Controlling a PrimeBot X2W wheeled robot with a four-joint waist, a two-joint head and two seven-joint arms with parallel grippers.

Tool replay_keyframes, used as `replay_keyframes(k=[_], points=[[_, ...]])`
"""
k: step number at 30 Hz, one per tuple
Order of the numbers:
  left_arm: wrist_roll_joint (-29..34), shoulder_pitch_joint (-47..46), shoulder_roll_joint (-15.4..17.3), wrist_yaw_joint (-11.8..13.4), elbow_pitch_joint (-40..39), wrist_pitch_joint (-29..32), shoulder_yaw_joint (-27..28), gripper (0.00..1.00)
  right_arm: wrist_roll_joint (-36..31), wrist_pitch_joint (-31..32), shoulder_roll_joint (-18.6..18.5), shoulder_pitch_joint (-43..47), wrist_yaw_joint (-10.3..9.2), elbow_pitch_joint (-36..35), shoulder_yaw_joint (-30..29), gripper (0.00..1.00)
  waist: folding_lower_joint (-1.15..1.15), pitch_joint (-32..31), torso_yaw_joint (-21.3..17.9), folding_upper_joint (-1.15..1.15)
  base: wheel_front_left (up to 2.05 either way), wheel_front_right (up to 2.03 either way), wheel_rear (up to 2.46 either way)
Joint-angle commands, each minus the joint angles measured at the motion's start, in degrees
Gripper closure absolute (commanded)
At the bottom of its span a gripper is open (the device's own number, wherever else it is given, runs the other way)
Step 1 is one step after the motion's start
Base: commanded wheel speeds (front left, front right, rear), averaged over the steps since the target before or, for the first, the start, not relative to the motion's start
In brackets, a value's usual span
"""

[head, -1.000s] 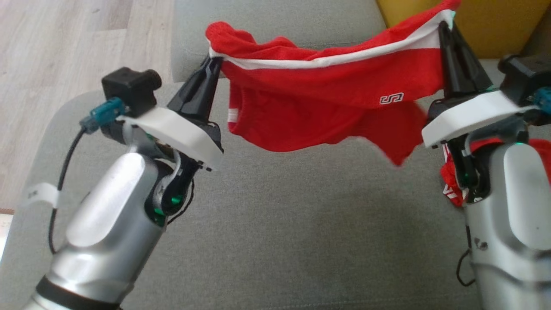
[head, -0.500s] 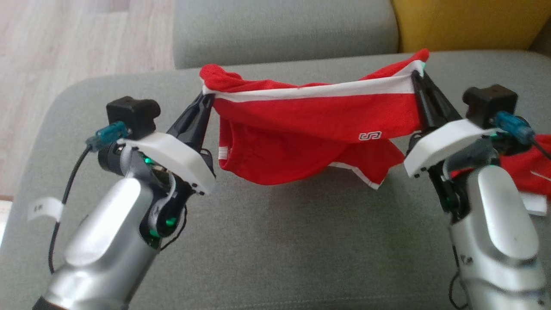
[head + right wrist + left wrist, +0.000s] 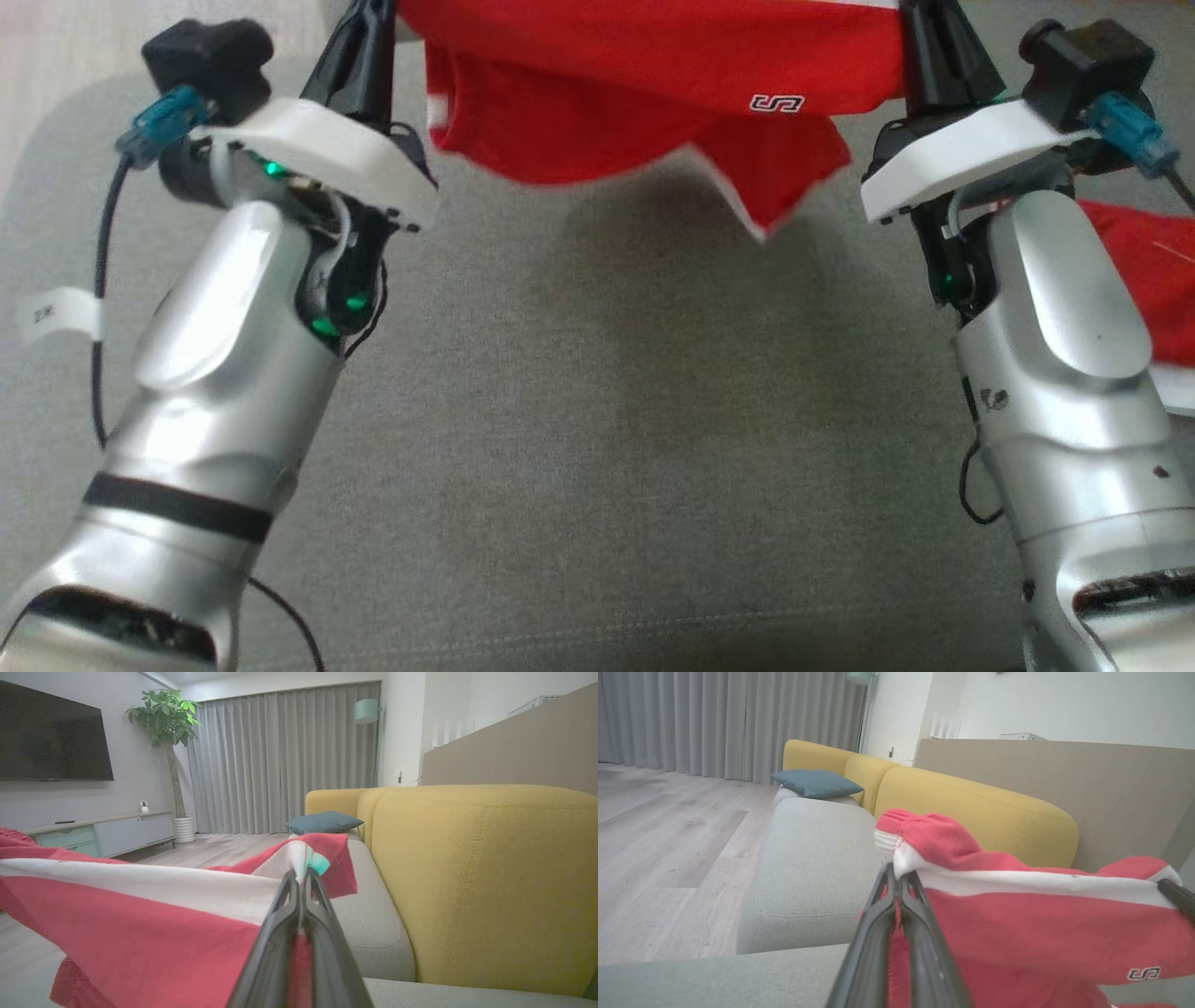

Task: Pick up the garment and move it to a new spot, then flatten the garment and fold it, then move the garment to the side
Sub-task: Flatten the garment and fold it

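The grey seat cushion (image 3: 597, 420) spreads below. Above it the red garment (image 3: 635, 84) hangs in the air, stretched by its white-banded edge between the two grippers, so its long axis runs left to right across the robot's front. Both arms reach forward and up, about level. The left gripper (image 3: 895, 873) is clamped on the left corner and the right gripper (image 3: 299, 877) on the right one. Loose cloth sags lowest toward the right.
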Motion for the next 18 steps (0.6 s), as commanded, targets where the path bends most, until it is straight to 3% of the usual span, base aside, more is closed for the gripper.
replay_keyframes(k=[1,7,18], points=[[0.93,-2.78,1.24,-0.54,-0.52,-0.76,2.28,1.0,0.54,-1.2,0.7,-1.92,0.37,-0.57,0.69,1.0,0.0,1.01,0.07,0.0,0.0,0.0,0.0],[3.39,0.41,-0.79,-2.63,2.06,-1.29,3.08,1.0,0.85,-2.87,0.7,0.71,0.37,4.67,0.55,1.0,0.0,1.99,0.46,0.0,0.0,0.0,0.0],[12.79,19.77,-4.66,-3.85,-1.65,-1.33,7.57,1.0,3.11,-3.7,0.7,13.13,0.37,10.13,1.41,1.0,0.0,0.12,0.98,0.0,0.0,0.0,0.0]])
